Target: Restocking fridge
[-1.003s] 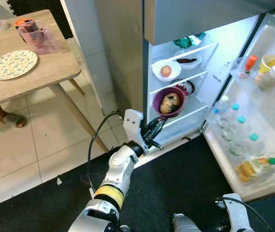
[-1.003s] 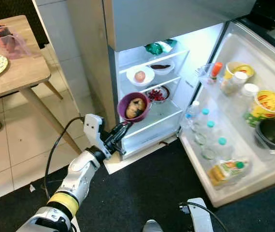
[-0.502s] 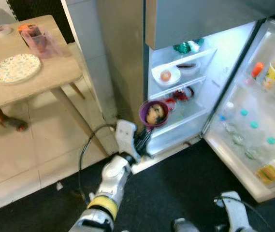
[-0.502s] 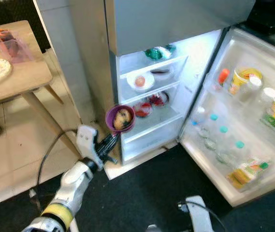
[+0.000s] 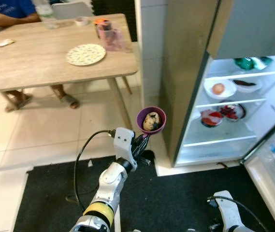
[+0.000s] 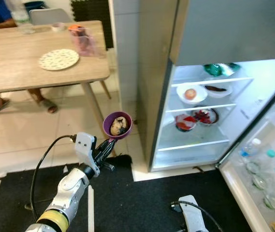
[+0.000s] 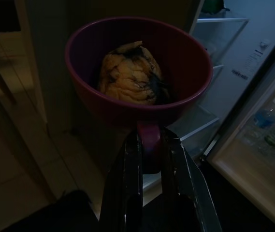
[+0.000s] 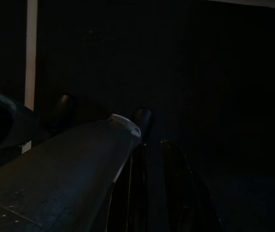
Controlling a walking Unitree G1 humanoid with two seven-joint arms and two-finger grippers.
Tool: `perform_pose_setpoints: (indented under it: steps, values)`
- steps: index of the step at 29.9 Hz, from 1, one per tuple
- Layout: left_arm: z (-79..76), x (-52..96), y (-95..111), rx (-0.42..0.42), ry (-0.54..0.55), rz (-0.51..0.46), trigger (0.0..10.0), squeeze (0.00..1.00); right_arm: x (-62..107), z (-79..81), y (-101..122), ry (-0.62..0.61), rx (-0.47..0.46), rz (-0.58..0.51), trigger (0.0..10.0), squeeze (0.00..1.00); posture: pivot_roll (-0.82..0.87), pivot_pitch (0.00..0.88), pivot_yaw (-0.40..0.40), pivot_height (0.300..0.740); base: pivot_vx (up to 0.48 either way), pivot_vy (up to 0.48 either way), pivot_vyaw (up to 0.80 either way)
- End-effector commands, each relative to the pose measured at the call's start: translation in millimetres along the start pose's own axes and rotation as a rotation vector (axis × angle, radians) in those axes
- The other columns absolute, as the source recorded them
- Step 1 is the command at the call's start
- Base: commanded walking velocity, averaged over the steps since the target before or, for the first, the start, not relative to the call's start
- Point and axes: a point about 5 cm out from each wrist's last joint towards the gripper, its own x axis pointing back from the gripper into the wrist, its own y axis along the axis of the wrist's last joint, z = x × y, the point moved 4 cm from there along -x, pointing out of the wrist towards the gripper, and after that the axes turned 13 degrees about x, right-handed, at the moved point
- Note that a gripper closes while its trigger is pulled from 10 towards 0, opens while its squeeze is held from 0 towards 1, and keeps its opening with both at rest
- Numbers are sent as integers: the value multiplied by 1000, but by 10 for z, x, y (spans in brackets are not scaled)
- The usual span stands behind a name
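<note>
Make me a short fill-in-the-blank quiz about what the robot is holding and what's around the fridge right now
1. The left gripper is shut on the handle of a ____ bowl with food in it.
2. The fridge door stands ____.
3. The patterned plate lies on the wooden ____.
4. The robot stands on a ____ mat.

Missing words: purple; open; table; black

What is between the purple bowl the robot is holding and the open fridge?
Nothing sits between the purple bowl and the fridge. In the left eye view that stretch shows just pale floor tile below, up to the fridge's grey side wall.
</note>
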Motion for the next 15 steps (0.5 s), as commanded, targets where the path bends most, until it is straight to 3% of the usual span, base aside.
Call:
perform_pose_setpoints:
  steps: [1, 15]
  values:
    - [-11, -4, 64, -22, -20, -26, 10000, 0, 10, 57, -103, 7, -10, 36, 10000, 0, -27, 50, -2, 740, 0, -262, 0]
    - [-160, -89, 52, 1, -58, -28, 10000, 0, 9, 108, -125, 20, -11, 36, 10000, 0, -25, 57, -1, 740, 0, -402, 0]
